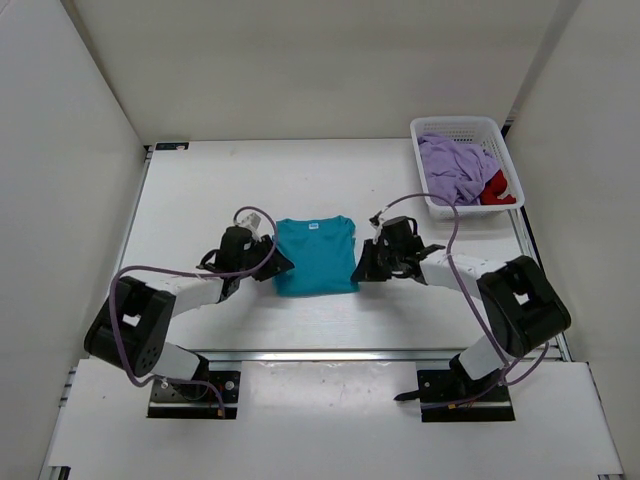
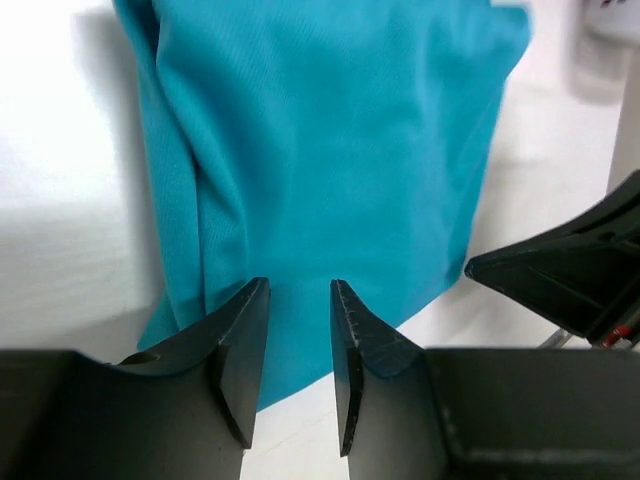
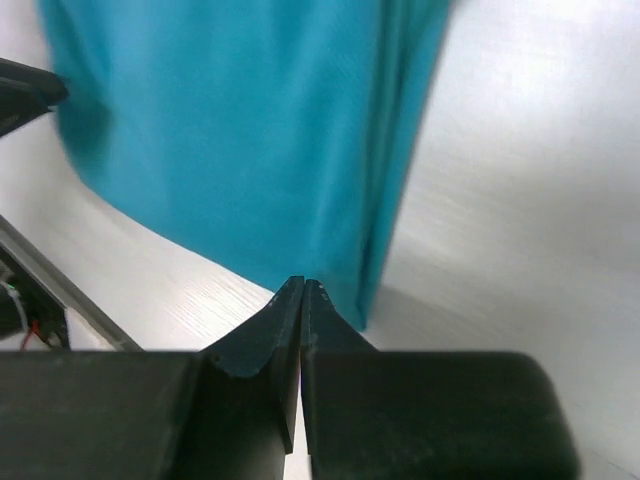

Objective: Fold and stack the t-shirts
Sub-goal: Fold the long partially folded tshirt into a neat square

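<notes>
You are looking at a teal t-shirt (image 1: pixel 315 258) that is lying folded into a neat rectangle at the middle of the table (image 1: pixel 200 200), collar end toward the far side, with one arm reaching in from each side. The left gripper (image 2: pixel 300 290) is sitting low at the shirt's near left corner. Its jaws are standing apart, with teal cloth showing through the gap beyond the tips, and nothing is being pinched between them. The right gripper (image 3: pixel 302 285) is resting at the near right corner with its jaws pressed fully together. The tips are meeting right at the folded edge, and you cannot tell from either wrist view whether any cloth is being caught there. At the far right corner of the table a white lattice basket (image 1: pixel 455 125) is holding the lavender t-shirt (image 1: pixel 450 165), bunched and filling most of it, with the red t-shirt (image 1: pixel 497 188) showing at its near right end, partly under the lavender one.
</notes>
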